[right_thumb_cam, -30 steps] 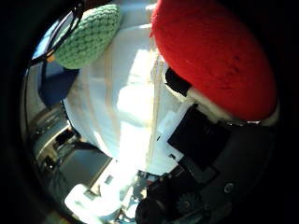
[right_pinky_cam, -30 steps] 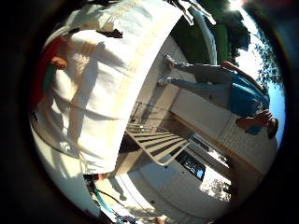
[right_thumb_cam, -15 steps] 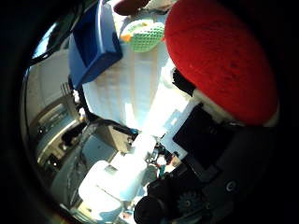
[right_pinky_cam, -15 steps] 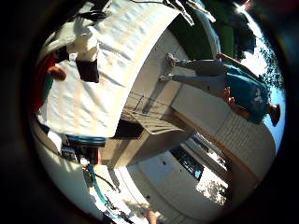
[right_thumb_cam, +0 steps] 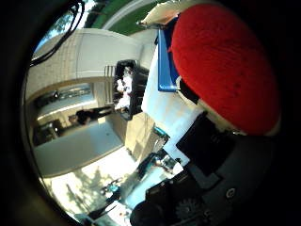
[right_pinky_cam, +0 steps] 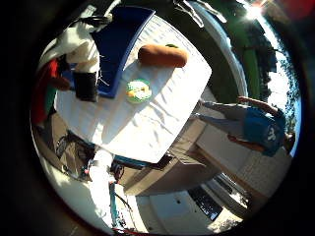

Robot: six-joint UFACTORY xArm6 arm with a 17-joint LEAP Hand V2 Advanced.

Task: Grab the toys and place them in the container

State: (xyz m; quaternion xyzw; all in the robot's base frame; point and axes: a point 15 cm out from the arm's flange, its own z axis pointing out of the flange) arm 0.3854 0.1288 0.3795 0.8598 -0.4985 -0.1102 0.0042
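In the thumb side palm view a red knitted toy [right_thumb_cam: 226,61] fills much of the picture, close against my palm. My right hand [right_thumb_cam: 202,160] is curled on it, with black and white parts under the toy. In the little finger side palm view my fingers [right_pinky_cam: 84,54] rise beside a strip of the red toy [right_pinky_cam: 43,93]. Past them the blue container [right_pinky_cam: 123,39] stands on the white-covered table [right_pinky_cam: 157,123]. A brown oblong toy [right_pinky_cam: 162,56] and a round green toy [right_pinky_cam: 139,91] lie on the cloth beside the container.
The table's edge [right_pinky_cam: 182,138] drops to paved ground and a pale building wall [right_pinky_cam: 231,162]. In the thumb side palm view a dark cart-like object [right_thumb_cam: 130,85] stands on the ground beyond the table, next to an edge of the blue container [right_thumb_cam: 166,68].
The whole picture has shifted in each view, so the hand has moved with the red toy still in it. The container, brown toy and green toy have come into the little finger side view.
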